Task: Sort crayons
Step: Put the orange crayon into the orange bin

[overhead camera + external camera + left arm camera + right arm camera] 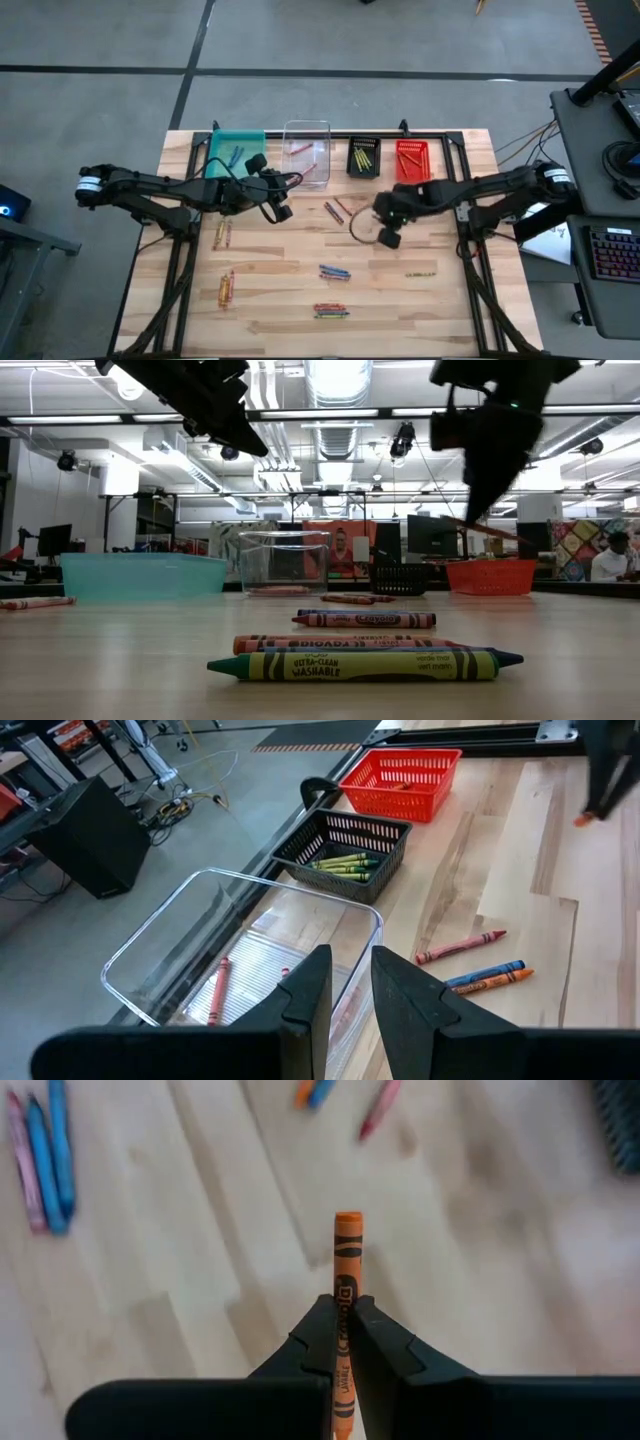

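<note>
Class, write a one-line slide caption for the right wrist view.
Right end effector shut on an orange crayon above the wooden table.

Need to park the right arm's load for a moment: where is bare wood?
Bare patches: the table's right front corner, below the green crayon, and the left edge beside the orange crayons. Crowded: centre, around the blue crayons, and near the clear bin.

Floor (120, 40): grey concrete with dark seam lines.
Ceiling (330, 420): exposed ducts, pipes and strip lights.
Table (270, 300): light wood planks on a black frame.
Side desk (600, 240): dark, carrying a keyboard (612, 252) and cables.
Background: monitors (430, 538); a seated person (612, 558).
</note>
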Controlling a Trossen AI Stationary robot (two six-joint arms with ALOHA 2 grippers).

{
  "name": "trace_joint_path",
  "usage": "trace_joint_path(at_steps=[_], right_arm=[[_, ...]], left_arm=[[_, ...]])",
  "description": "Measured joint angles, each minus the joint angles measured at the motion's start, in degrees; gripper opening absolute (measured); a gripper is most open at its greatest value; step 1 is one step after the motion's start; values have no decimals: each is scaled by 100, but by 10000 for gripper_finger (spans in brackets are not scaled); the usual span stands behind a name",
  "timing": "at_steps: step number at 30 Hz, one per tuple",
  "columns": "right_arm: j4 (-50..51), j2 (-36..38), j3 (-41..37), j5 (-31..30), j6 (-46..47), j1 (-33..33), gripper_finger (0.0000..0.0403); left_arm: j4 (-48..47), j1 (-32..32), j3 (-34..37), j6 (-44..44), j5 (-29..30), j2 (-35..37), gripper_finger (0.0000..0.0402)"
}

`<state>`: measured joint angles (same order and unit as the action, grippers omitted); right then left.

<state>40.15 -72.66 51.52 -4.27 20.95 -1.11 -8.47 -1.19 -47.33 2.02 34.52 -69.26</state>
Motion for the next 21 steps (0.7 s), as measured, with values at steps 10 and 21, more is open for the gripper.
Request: trace_joint_path(at_steps=[10, 21], right_arm=[[17, -209, 1009, 19, -1020, 1152, 13], [906, -1380, 2398, 17, -2602, 2302, 13]], left_arm=[[46, 0, 0, 0, -1, -2, 57], [35, 0, 0, 0, 0, -2, 57]])
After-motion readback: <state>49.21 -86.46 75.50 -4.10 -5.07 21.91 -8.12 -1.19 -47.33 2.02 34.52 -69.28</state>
